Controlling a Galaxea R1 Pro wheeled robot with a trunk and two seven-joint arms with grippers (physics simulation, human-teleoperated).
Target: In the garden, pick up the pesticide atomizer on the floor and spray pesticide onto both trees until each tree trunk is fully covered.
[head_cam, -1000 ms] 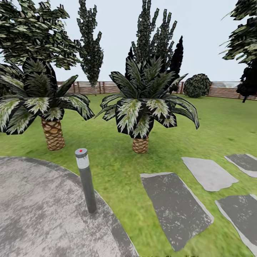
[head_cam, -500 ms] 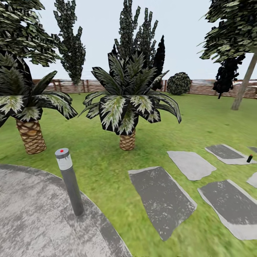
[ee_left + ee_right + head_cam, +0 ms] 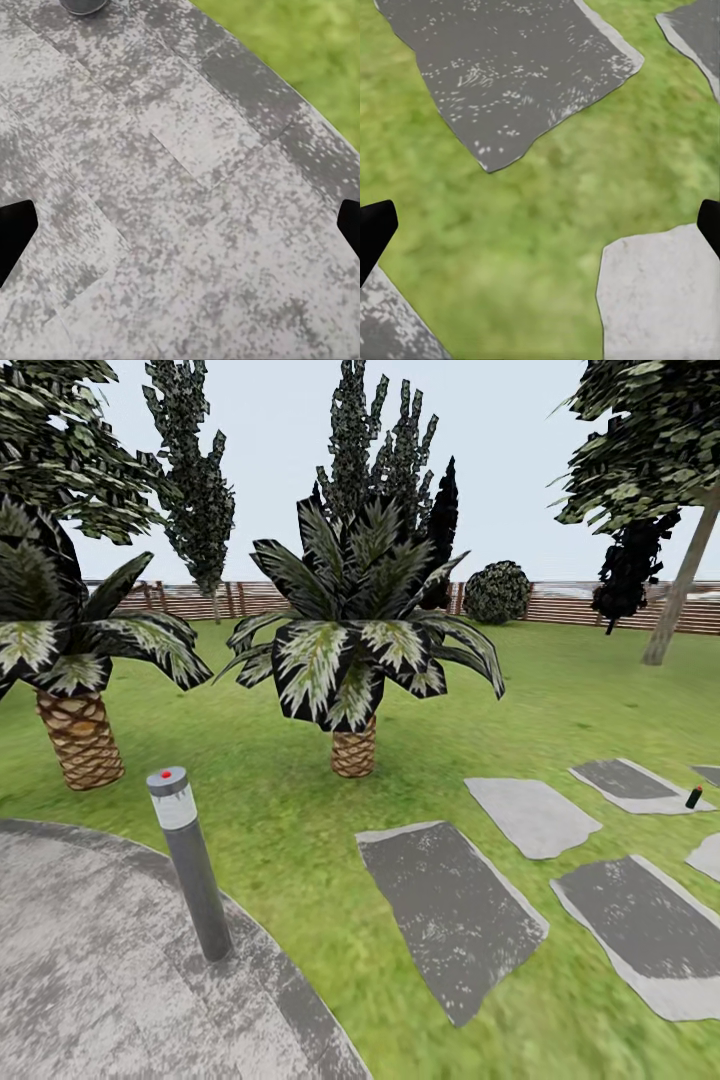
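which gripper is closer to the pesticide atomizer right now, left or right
Probably the right. The pesticide atomizer stands far off on the robot's right, on a stone slab. The right gripper hangs open over grass among similar slabs; the left gripper hangs open over the round paving.

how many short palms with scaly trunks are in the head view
2. One palm stands at the far left beside the paved circle; the other palm is near the centre, on the grass. More may lie outside the frame.
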